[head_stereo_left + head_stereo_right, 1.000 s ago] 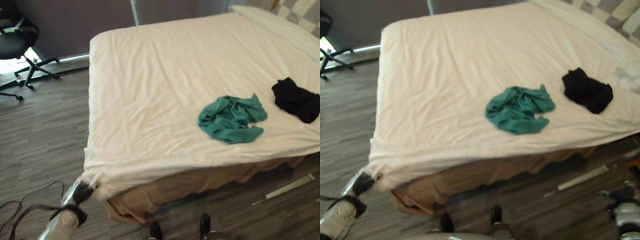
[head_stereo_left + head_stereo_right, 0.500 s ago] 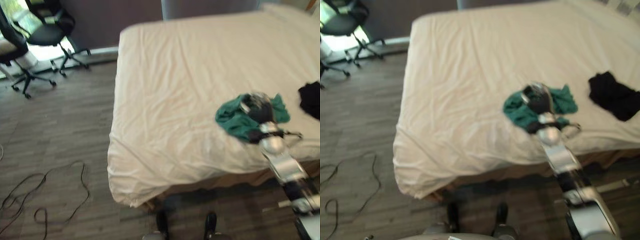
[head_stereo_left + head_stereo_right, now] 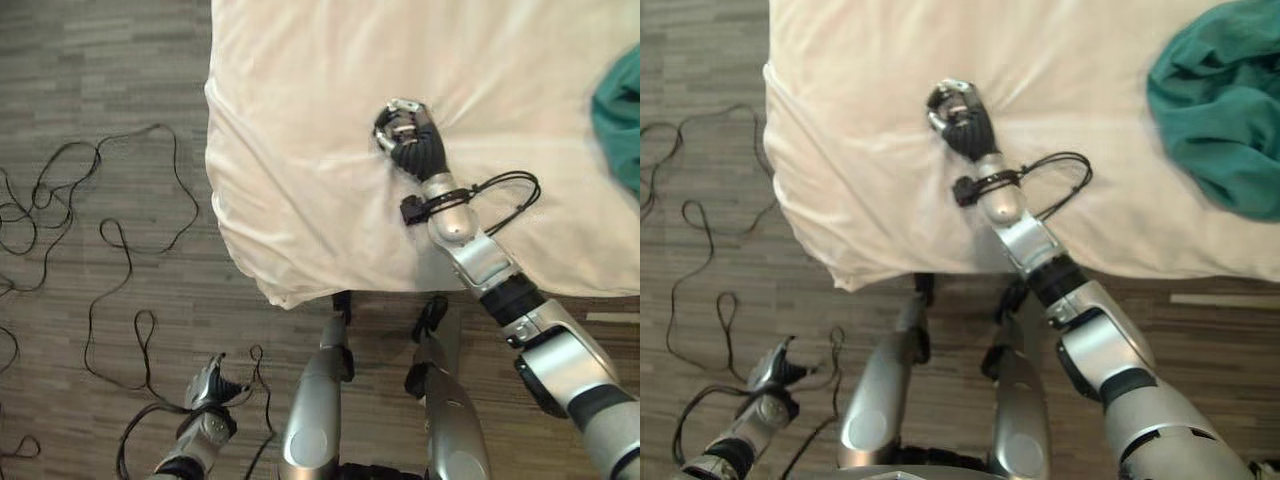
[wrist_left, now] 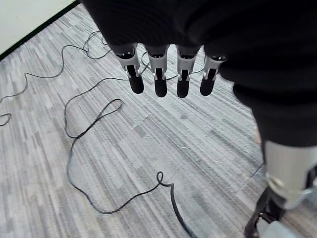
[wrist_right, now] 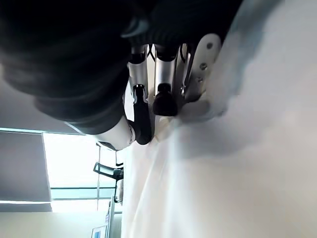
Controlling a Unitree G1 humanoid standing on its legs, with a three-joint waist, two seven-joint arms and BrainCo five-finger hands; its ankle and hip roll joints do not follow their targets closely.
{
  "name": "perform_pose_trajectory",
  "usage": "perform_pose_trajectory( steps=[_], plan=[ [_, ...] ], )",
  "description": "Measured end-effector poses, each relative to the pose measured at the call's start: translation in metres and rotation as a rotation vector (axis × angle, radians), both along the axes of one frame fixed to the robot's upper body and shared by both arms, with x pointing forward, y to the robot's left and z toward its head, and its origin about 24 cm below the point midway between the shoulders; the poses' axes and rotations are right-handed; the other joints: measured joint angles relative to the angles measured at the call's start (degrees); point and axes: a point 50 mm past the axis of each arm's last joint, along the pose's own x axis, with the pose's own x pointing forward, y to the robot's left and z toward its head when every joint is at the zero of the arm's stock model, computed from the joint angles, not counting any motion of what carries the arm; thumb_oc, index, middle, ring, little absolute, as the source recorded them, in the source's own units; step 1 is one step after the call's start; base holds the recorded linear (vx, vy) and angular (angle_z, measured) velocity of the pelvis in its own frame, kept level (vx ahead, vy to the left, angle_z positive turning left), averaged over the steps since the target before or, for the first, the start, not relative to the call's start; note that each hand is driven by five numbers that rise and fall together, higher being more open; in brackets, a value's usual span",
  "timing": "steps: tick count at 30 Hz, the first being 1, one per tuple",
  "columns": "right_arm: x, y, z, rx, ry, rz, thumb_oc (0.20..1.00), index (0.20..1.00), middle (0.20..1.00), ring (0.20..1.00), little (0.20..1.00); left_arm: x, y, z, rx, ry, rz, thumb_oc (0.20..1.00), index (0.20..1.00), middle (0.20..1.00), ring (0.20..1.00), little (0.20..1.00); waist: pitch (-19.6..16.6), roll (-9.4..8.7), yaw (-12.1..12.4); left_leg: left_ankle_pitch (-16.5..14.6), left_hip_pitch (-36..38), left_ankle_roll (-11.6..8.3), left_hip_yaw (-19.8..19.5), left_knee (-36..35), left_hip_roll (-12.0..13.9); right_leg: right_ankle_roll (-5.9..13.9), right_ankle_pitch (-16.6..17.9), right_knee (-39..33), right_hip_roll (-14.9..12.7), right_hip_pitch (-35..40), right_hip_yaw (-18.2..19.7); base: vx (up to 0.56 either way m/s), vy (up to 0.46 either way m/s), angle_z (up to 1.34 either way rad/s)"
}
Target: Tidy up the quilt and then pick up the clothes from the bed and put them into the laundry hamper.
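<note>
Now, left to right across the scene:

Left hand (image 3: 207, 388): low at the robot's left side, over the wood-patterned floor (image 3: 100, 80), well apart from the bed. Its own wrist view shows the fingers (image 4: 156, 74) straight and hanging in a row, with nothing between them.

Quilt (image 3: 300, 130): cream, spread over the bed, its near corner draped down over the bed's edge toward the floor. Fine creases run across it and gather where the right hand presses.

Right hand (image 3: 408, 137): stretched out over the quilt, a little way in from the near corner, resting on the fabric. The fingers are curled, and in the right wrist view the dark fingertips (image 5: 164, 101) press into the cream cloth, which puckers around them. Whether a fold is truly pinched or the tips only bear down on it cannot be told.

Green garment (image 3: 1215, 110): crumpled in a heap on top of the quilt, far to the robot's right, well apart from the right hand and touched by neither hand.
</note>
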Motion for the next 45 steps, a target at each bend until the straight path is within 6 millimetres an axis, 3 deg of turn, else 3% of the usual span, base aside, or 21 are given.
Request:
perform_pose_trajectory(
  steps=[7, 9, 11, 13, 17, 20, 23, 26, 27, 29, 31, 34, 35, 37, 38, 39, 40, 41, 42, 43, 45],
  plan=[
    [-0.048, 0.077, -0.093, 0.034, 0.421, 0.434, 0.200, 0.200, 0.200, 0.200, 0.200, 0.011, -0.029, -0.001, -0.184, -0.083, 0.064, 1.000, 1.000, 1.000, 1.000, 1.000, -0.6, -0.58, 0.4, -1.7, 7.9, -0.71, -0.2, 0.0, 0.3, -0.51, -1.9, 0.0, 0.3, 7.9, 0.2, 0.03, -0.020, 0.01],
    [-0.063, 0.082, -0.121, 0.029, 0.538, 0.491, 0.200, 0.200, 0.200, 0.200, 0.200, 0.010, -0.034, -0.005, -0.236, -0.076, 0.118, 1.000, 1.000, 1.000, 1.000, 1.000, -1.0, -0.62, 0.5, -2.3, 9.5, -1.29, -1.1, 0.0, 0.4, -0.46, -2.5, 0.0, 0.5, 10.0, -0.1, 0.06, -0.020, 0.15],
    [-0.081, 0.077, -0.155, 0.044, 0.670, 0.509, 0.200, 0.200, 0.200, 0.200, 0.200, 0.004, -0.040, -0.012, -0.280, -0.056, 0.167, 1.000, 1.000, 1.000, 1.000, 1.000, -4.2, -1.57, 1.1, -2.5, 9.7, -1.44, -1.3, 0.0, 0.5, -0.39, -3.0, 0.0, 0.7, 10.3, -0.3, 0.06, -0.029, 0.07],
    [-0.086, 0.071, -0.162, 0.058, 0.693, 0.505, 0.200, 0.200, 0.200, 0.200, 0.200, 0.003, -0.043, -0.014, -0.310, -0.054, 0.190, 1.000, 1.000, 1.000, 1.000, 1.000, -5.1, -1.97, 1.4, -2.5, 10.6, -1.43, -1.3, 0.0, 0.6, -0.39, -3.0, 0.0, 0.7, 11.1, -0.2, 0.03, -0.015, -0.04],
    [-0.076, 0.052, -0.141, 0.136, 0.599, 0.472, 0.200, 0.200, 0.200, 0.200, 0.200, -0.004, -0.041, -0.020, -0.310, -0.011, 0.215, 1.000, 1.000, 1.000, 1.000, 1.000, -9.1, -3.91, -0.6, -2.6, 11.4, -1.36, -0.7, -0.2, 0.7, -0.56, -3.5, -0.2, 0.7, 11.4, 0.3, -0.02, -0.010, -0.08],
    [-0.061, 0.040, -0.116, 0.172, 0.497, 0.411, 0.200, 0.200, 0.200, 0.200, 0.200, -0.001, -0.042, -0.018, -0.313, -0.022, 0.205, 1.000, 1.000, 1.000, 1.000, 1.000, -9.5, -3.56, -1.5, -2.6, 10.1, -1.28, -0.7, -0.3, 0.7, -0.51, -3.5, -0.3, 0.7, 9.9, 0.6, -0.12, 0.007, -0.14],
    [-0.039, 0.005, -0.064, 0.160, 0.223, 0.241, 0.200, 0.200, 0.200, 0.200, 0.200, 0.009, -0.044, -0.004, -0.332, -0.098, 0.124, 1.000, 1.000, 1.000, 1.000, 1.000, -8.5, -1.25, -1.8, -2.1, 4.0, -1.57, 1.0, 1.8, 1.0, -0.27, -3.3, 3.3, 0.0, 1.7, 2.9, -0.18, 0.037, -0.23],
    [-0.025, -0.032, -0.054, 0.164, 0.161, 0.061, 0.200, 0.200, 0.200, 0.200, 0.200, 0.017, -0.046, 0.002, -0.372, -0.129, 0.132, 1.000, 1.000, 1.000, 1.000, 1.000, -5.2, 2.00, -2.2, -2.0, 1.6, -1.51, 2.0, 3.7, 1.0, -0.28, -3.3, 4.8, -0.5, -0.6, 3.5, -0.01, 0.066, -0.13],
    [-0.019, -0.050, -0.072, 0.149, 0.210, -0.049, 0.200, 0.200, 0.200, 0.200, 0.200, 0.013, -0.047, -0.003, -0.372, -0.118, 0.142, 1.000, 1.000, 1.000, 1.000, 1.000, -4.0, 2.16, -3.0, -2.0, 1.0, -1.50, 2.8, 3.7, 1.0, -0.28, -3.3, 4.9, -0.4, -1.8, 4.7, -0.02, 0.041, -0.27],
    [-0.028, -0.067, -0.084, 0.183, 0.193, -0.106, 0.200, 0.200, 0.200, 0.200, 0.200, 0.009, -0.046, -0.011, -0.373, -0.064, 0.191, 1.000, 1.000, 1.000, 1.000, 1.000, -2.6, 1.67, -4.4, -2.0, 1.0, -1.39, 3.8, 3.8, 1.0, 0.14, -2.9, 4.8, -0.4, -2.1, 5.8, 0.03, 0.074, -0.23],
    [-0.041, -0.072, -0.104, 0.249, 0.226, -0.124, 0.200, 0.200, 0.200, 0.200, 0.200, 0.012, -0.050, -0.011, -0.371, -0.053, 0.175, 1.000, 1.000, 1.000, 1.000, 1.000, -1.7, -0.57, -6.8, -2.1, 2.2, -1.32, 4.6, 3.6, 1.1, 0.20, -2.9, 4.3, -0.3, -1.6, 6.7, 0.05, 0.054, -0.20],
    [-0.059, -0.107, -0.162, 0.303, 0.413, -0.324, 0.200, 0.200, 0.200, 0.200, 0.200, 0.034, -0.064, 0.003, -0.398, -0.124, 0.111, 1.000, 1.000, 1.000, 1.000, 1.000, -1.7, -3.12, -10.4, -2.8, 6.0, -0.66, 5.9, 2.5, 0.7, 0.26, -2.8, 2.5, -0.3, 2.1, 6.9, 0.14, 0.066, -0.14],
    [-0.066, -0.120, -0.185, 0.325, 0.499, -0.406, 0.200, 0.200, 0.200, 0.200, 0.200, 0.034, -0.064, 0.002, -0.399, -0.115, 0.117, 1.000, 1.000, 1.000, 1.000, 1.000, -1.8, -3.15, -11.2, -3.0, 7.4, -0.37, 5.8, 2.2, 0.5, 0.32, -2.4, 2.1, -0.4, 3.6, 6.9, 0.04, 0.028, -0.03],
    [-0.097, -0.158, -0.244, 0.308, 0.755, -0.635, 0.200, 0.200, 0.200, 0.200, 0.200, 0.033, -0.067, -0.001, -0.412, -0.101, 0.132, 1.000, 1.000, 1.000, 1.000, 1.000, -2.2, -3.59, -11.5, -3.3, 11.1, -0.32, 6.3, 0.7, 0.2, 0.36, -2.4, 1.8, -0.4, 6.3, 7.6, 0.11, 0.043, -0.12],
    [-0.133, -0.187, -0.279, 0.311, 0.920, -0.800, 0.200, 0.200, 0.200, 0.200, 0.200, 0.028, -0.067, -0.007, -0.417, -0.069, 0.161, 1.000, 1.000, 1.000, 1.000, 1.000, -3.0, -3.95, -12.5, -4.0, 12.4, -0.37, 7.1, 0.3, 0.0, 0.33, -2.4, 1.2, -0.4, 7.3, 8.1, 0.19, 0.062, -0.22],
    [-0.153, -0.199, -0.294, 0.317, 0.995, -0.878, 0.200, 0.200, 0.200, 0.200, 0.200, 0.024, -0.066, -0.012, -0.415, -0.042, 0.174, 1.000, 1.000, 1.000, 1.000, 1.000, -3.0, -4.09, -13.4, -4.3, 13.8, -0.45, 7.3, -0.1, -0.2, 0.47, -2.3, 0.5, -0.3, 8.7, 8.3, 0.26, 0.084, -0.35],
    [-0.192, -0.217, -0.317, 0.324, 1.125, -1.015, 0.457, 0.457, 0.457, 0.457, 0.457, 0.001, -0.062, -0.028, -0.394, 0.066, 0.209, 1.000, 1.000, 1.000, 1.000, 1.000, -3.7, -4.41, -14.8, -5.3, 16.7, -0.14, 8.4, -0.3, -0.1, 0.54, -2.2, 0.1, -0.2, 11.2, 8.9, 0.13, 0.035, -0.48],
    [-0.214, -0.220, -0.326, 0.295, 1.183, -1.054, 0.595, 0.595, 0.595, 0.595, 0.595, -0.009, -0.067, -0.034, -0.398, 0.103, 0.207, 1.000, 1.000, 1.000, 1.000, 1.000, -5.1, -5.04, -16.2, -6.1, 17.9, -0.42, 9.1, -0.4, -0.1, 0.65, -2.5, 0.0, 0.1, 11.5, 10.2, 0.19, 0.045, -0.53],
    [-0.227, -0.224, -0.330, 0.275, 1.211, -1.074, 1.000, 1.000, 1.000, 1.000, 1.000, -0.014, -0.067, -0.037, -0.388, 0.130, 0.202, 1.000, 1.000, 1.000, 1.000, 1.000, -5.4, -5.29, -17.2, -6.6, 19.3, -0.61, 9.7, -0.3, 0.0, 0.65, -2.8, 0.0, 0.2, 12.6, 10.6, 0.12, 0.014, -0.51],
    [-0.259, -0.231, -0.342, 0.235, 1.314, -1.134, 1.000, 1.000, 1.000, 1.000, 1.000, -0.031, -0.068, -0.046, -0.368, 0.208, 0.181, 1.000, 1.000, 1.000, 1.000, 1.000, -7.7, -5.22, -18.2, -7.7, 22.3, -0.69, 10.3, -0.5, 0.5, 0.96, -3.4, 0.0, 0.7, 15.2, 11.2, 0.18, 0.018, -0.30],
    [-0.285, -0.229, -0.353, 0.200, 1.414, -1.155, 1.000, 1.000, 1.000, 1.000, 1.000, -0.042, -0.071, -0.052, -0.351, 0.256, 0.152, 1.000, 1.000, 1.000, 1.000, 1.000, -11.9, -5.19, -19.4, -8.2, 22.9, -0.90, 10.7, -0.5, 0.8, 0.79, -3.9, 0.0, 1.1, 15.4, 11.5, 0.11, 0.006, -0.25]
  ],
)
